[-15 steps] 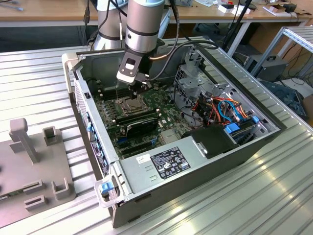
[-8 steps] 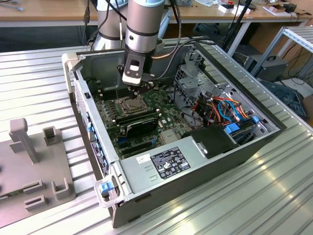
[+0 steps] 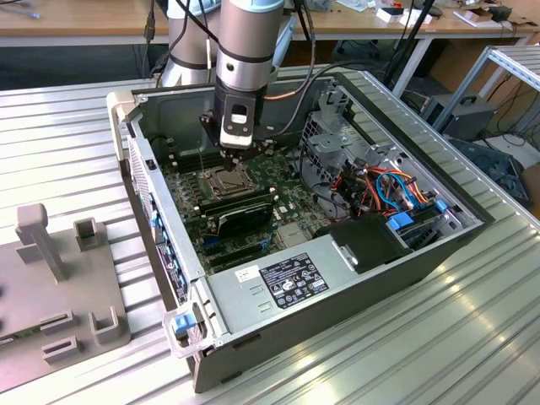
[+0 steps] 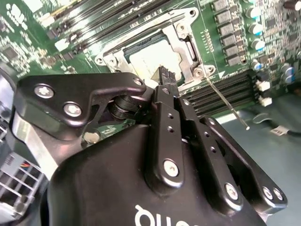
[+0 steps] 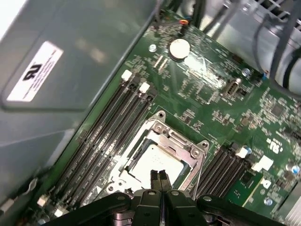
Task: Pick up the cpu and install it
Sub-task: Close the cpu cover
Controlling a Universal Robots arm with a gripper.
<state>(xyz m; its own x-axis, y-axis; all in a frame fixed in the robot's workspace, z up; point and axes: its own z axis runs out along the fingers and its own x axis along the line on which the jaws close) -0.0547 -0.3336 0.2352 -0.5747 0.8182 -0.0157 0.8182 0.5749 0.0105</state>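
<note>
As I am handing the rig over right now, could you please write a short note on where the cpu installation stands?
Gripper: fingers shut together with nothing between them, tips poised over the socket.
Cpu: the small flat silver-grey square chip lies flat inside the square metal socket frame on the green motherboard.
Done: judging by how it lies, the chip is already set in the socket and released.
Left: I cannot tell whether the chip is fully seated or the frame is latched.
</note>
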